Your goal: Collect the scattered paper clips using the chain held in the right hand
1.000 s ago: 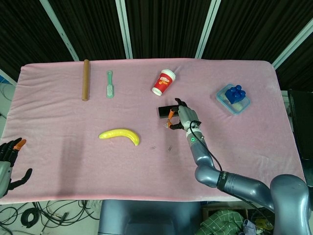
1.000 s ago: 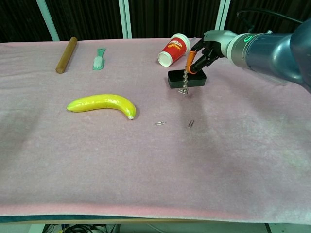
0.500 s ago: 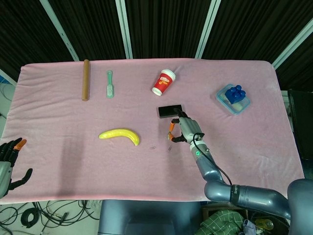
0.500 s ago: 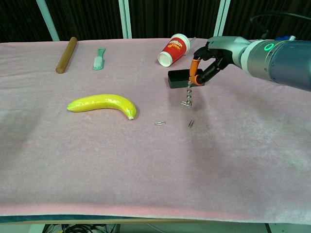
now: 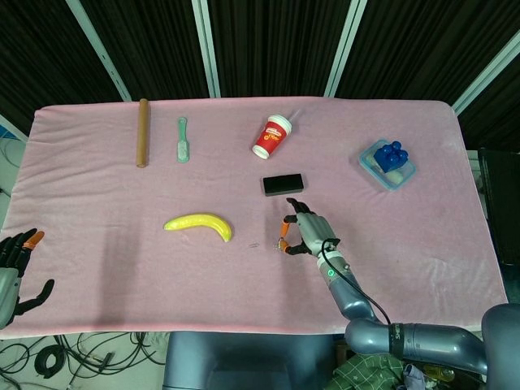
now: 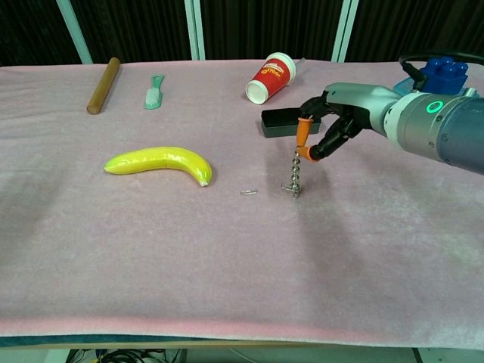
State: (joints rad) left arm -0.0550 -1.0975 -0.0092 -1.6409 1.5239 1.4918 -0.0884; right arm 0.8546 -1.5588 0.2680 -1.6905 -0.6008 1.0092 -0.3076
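My right hand (image 6: 331, 130) (image 5: 307, 235) pinches the top of a short metal chain (image 6: 295, 172) between orange-tipped fingers. The chain hangs straight down and its lower end rests on the pink cloth, right at the spot of one paper clip (image 6: 294, 192); I cannot tell if the clip clings to it. A second paper clip (image 6: 249, 192) (image 5: 254, 244) lies loose on the cloth a little to the left, between the chain and the banana's tip. My left hand (image 5: 16, 262) hangs off the table's front left corner, fingers apart and holding nothing.
A banana (image 6: 160, 161) lies left of the clips. A black box (image 6: 278, 122) and a tipped red paper cup (image 6: 272, 78) sit behind the right hand. A wooden rod (image 6: 103, 75) and green brush (image 6: 154, 92) lie at the back left, a blue container (image 5: 387, 162) at the back right.
My right hand carried the chain from over the black box toward the front, lowering it until its end reached the right-hand paper clip. The left hand stayed still.
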